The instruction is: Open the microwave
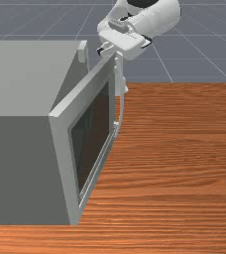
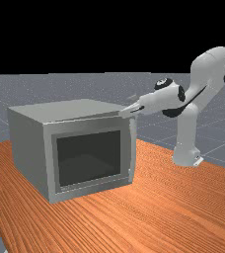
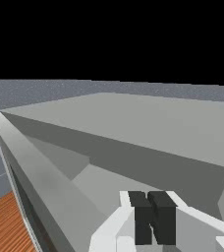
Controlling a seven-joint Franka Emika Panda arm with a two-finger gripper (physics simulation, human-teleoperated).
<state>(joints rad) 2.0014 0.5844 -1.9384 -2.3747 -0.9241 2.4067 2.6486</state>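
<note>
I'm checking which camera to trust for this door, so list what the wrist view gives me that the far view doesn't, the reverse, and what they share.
Wrist view: the microwave's interior, behind the partly open door, and the dark fingertips close together.
Far view: the arm's base and the microwave's outer side wall.
Both: the microwave's top, the door, the gripper and the wooden table.
</note>
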